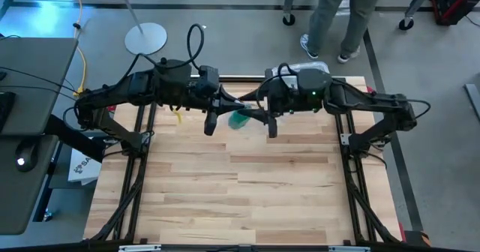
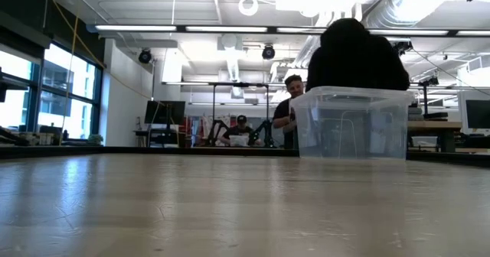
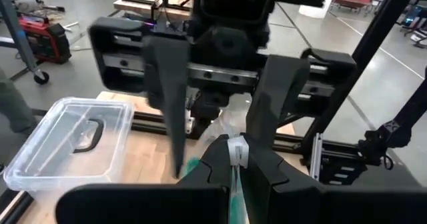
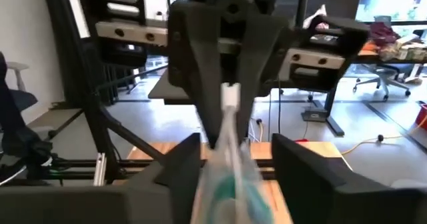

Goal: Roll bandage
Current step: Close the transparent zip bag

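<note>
Two grippers: I'm seeing both meeting at upper centre of the high view.
Left gripper [image 3: 235, 159]: I'm reading it pinched shut on the clear bag [image 4: 223, 164].
Right gripper [image 4: 227, 159]: fingers standing apart, gripping nothing.
Bandage [image 1: 239, 120]: hanging green between them, inside the bag.
Risk: I'm judging the slippery bag could slide free, dropping the bandage.

The bandage [image 1: 238, 120] is green, seen between two black arms. The left tool [image 1: 238, 111] and the right tool [image 1: 245, 113] are black as well; the left tool's fingers [image 3: 267, 165] pinch the clear bag's white top. The worktop [image 1: 240, 192] is pale wood in plank stripes, framed in black rails. A clear box [image 3: 63, 141] carries a black handle [image 3: 89, 136]. The floor [image 1: 247, 34] is grey.
</note>
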Controlling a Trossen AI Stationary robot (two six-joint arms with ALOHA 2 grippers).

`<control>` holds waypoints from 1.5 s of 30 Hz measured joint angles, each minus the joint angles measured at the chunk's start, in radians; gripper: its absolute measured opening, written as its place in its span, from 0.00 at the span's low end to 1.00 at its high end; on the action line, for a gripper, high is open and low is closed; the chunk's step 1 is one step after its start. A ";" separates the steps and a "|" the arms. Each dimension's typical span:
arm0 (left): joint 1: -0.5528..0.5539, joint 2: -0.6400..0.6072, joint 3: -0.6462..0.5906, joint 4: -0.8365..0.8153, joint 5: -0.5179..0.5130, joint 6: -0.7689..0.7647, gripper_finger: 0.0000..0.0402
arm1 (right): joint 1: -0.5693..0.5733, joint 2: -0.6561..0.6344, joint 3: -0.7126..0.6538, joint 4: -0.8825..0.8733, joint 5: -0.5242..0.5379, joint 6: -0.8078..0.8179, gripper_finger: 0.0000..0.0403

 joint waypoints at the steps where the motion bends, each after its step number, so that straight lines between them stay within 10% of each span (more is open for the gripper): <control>1: 0.000 0.000 0.000 0.000 -0.005 0.000 0.02 | 0.006 0.000 0.000 0.000 0.005 0.000 0.39; 9: 0.000 -0.004 0.000 0.010 -0.007 0.000 0.02 | 0.035 -0.038 -0.001 -0.010 0.059 -0.002 0.03; 26: 0.000 -0.047 0.000 0.050 -0.007 0.009 0.41 | 0.028 -0.101 -0.001 -0.005 0.034 0.072 0.00; 45: -0.005 0.008 0.000 0.279 -0.048 0.134 0.01 | 0.031 -0.103 0.000 0.050 0.005 0.087 0.00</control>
